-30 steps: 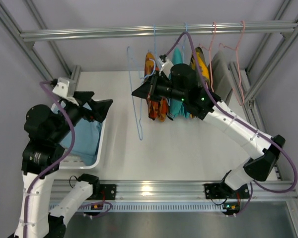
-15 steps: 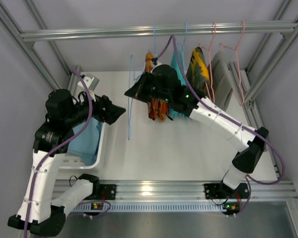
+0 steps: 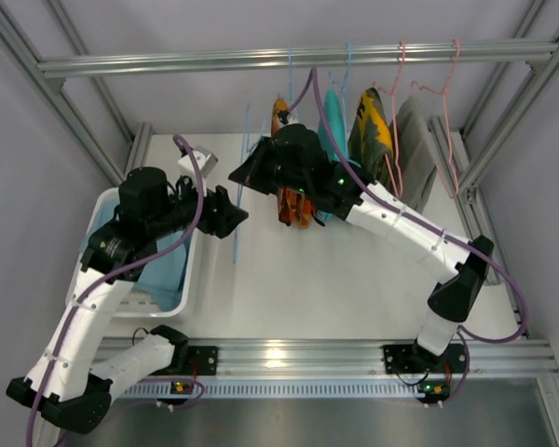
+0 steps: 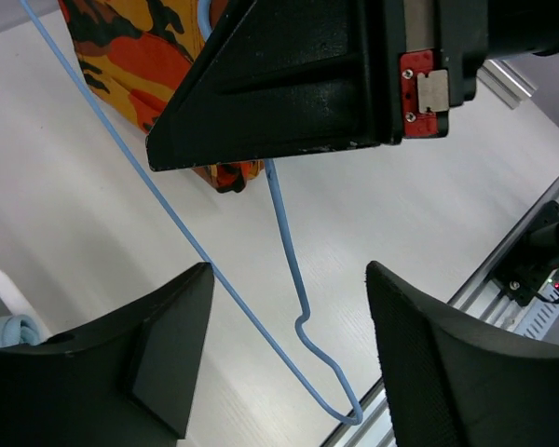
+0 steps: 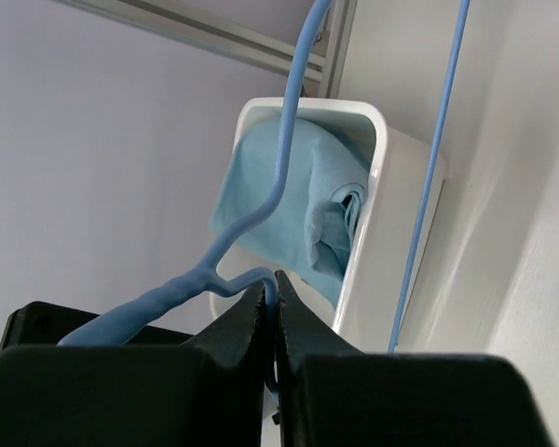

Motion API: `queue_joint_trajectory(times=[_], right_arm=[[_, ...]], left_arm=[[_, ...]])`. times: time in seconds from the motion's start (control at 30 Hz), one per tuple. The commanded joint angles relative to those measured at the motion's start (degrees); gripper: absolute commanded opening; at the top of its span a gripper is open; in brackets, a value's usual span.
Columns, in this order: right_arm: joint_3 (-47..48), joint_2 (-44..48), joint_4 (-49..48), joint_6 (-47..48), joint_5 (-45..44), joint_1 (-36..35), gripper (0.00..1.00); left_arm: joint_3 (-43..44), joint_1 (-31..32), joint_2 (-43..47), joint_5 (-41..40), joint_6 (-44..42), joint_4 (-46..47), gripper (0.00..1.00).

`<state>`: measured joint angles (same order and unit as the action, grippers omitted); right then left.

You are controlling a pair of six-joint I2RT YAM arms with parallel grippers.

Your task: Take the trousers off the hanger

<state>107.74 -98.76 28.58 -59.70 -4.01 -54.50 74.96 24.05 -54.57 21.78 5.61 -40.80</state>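
Lying in white bin (image 3: 170, 306): trousers (image 3: 170, 264). Right gripper (image 5: 272, 307) clenched on hanger (image 5: 284, 140); left gripper (image 4: 289, 275) spread, holding nothing.

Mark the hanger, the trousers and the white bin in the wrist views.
hanger (image 4: 284, 237), left wrist view, straight stretch of wire above the notch.
trousers (image 5: 317, 172), right wrist view, flat cloth lying inside the bin.
white bin (image 5: 382, 233), right wrist view, its outer side wall.

White bin (image 3: 188, 279); seemingly 2 pink hangers (image 3: 402, 56)
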Motion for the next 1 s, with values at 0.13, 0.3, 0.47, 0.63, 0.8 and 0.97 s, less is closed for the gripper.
queue_joint_trajectory(times=[0.13, 0.3, 0.47, 0.63, 0.8, 0.97], right_arm=[[3.3, -1.3, -1.2, -0.8, 0.0, -1.6, 0.0], [3.6, -2.0, -1.0, -0.8, 0.3, -1.6, 0.0], [2.9, -1.5, -1.9, 0.2, 0.6, -1.5, 0.0], [1.2, 0.2, -3.7, 1.5, 1.4, -1.2, 0.0], [-2.1, 2.5, -6.3, 3.6, 3.1, -0.1, 0.42], [-5.0, 4.8, -8.6, 5.1, 5.7, 0.5, 0.98]], left_arm=[[-0.9, 3.2, -1.1, -10.3, -2.4, 3.4, 0.59], [-1.3, 3.8, -2.2, -12.6, -0.9, 4.5, 0.33], [-3.9, 3.8, -0.9, -8.3, 4.3, 8.4, 0.12], [-4.0, 3.8, -1.1, -8.9, 6.3, 8.5, 0.0], [-5.1, 3.8, 2.5, -11.4, 8.5, 11.3, 0.0], [-5.2, 3.7, 3.5, -10.1, 10.4, 11.4, 0.0]])
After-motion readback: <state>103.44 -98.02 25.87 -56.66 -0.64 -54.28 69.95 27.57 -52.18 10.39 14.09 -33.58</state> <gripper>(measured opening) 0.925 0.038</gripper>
